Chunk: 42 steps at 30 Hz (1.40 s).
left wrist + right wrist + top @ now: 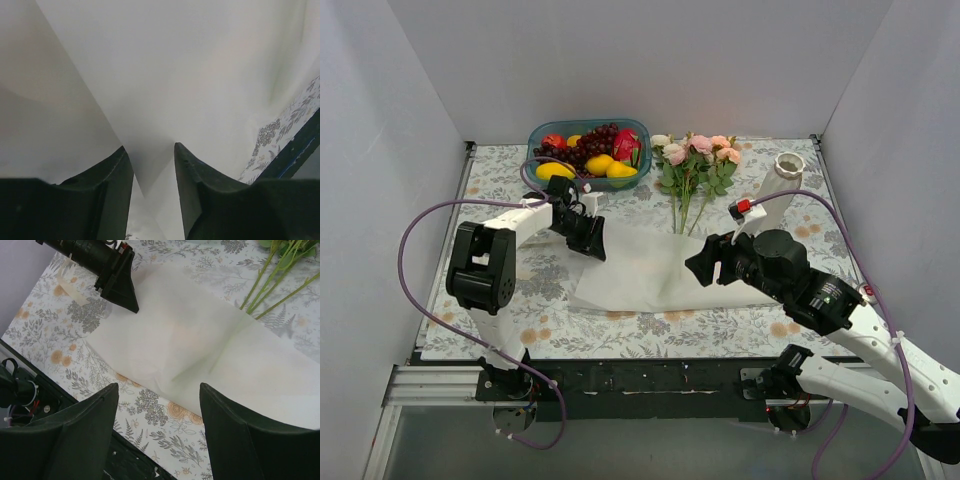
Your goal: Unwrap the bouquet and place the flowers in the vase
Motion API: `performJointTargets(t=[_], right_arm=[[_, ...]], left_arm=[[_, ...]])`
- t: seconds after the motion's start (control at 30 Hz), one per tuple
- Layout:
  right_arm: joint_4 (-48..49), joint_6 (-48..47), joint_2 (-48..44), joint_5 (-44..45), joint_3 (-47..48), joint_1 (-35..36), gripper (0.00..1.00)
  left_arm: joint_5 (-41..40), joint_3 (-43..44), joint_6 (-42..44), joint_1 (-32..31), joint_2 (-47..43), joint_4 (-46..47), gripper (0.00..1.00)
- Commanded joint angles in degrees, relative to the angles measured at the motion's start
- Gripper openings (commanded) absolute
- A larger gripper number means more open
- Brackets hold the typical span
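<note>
both are open-fingered: left hand (593, 242) astride a fold of the paper (640, 272), right hand (697, 266) over it, flowers (695, 165) just beyond.

A robot test booth is indicated by plain pale grey wall panels (620, 60) enclosing a floral-printed tablecloth (500, 165) and a black mounting rail (650, 378).

Your desk (650, 335), covered in a floral cloth (510, 290), carries several things.
The white wrapping paper (640, 270) lies spread flat in the middle, a crease running through it. Behind it the flowers (695, 165) lie on the cloth, blooms toward the back wall and stem ends reaching the paper's far edge. At the back left you have a blue bowl (590, 123) of fruit. At the back right stands the white vase (780, 180), apart from the blooms.
</note>
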Motion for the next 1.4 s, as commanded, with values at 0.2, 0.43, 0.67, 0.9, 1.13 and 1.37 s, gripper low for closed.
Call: performJointTargets(t=[0.2, 0.43, 0.67, 0.9, 1.13, 1.37], right_arm=[[1.00, 1.00, -0.94, 1.03, 0.22, 0.19, 0.72], [-0.14, 0.30, -0.85, 2.26, 1.62, 0.19, 0.72], [-2.08, -1.20, -0.59, 3.49, 4.52, 0.19, 0.72], [-2.78, -2.17, 0.37, 3.85, 6.28, 0.19, 0.72], [-2.34, -1.29, 0.47, 2.53, 5.58, 0.10, 0.72], [-4.45, -0.67, -1.38, 2.53, 5.50, 0.19, 0.72]], left_arm=[[-0.26, -0.08, -0.52, -0.52, -7.00, 1.61, 0.06], [3.68, 4.04, 0.54, -1.49, -12.70, -2.59, 0.04], [15.53, -0.67, 10.62, -3.16, -26.07, -8.13, 0.19], [18.63, -8.42, 23.81, -5.09, -41.98, -12.09, 0.21], [6.07, -14.05, 12.85, -4.05, -38.58, -2.36, 0.36], [8.36, -7.38, 4.33, 0.78, -21.70, 2.03, 0.71]])
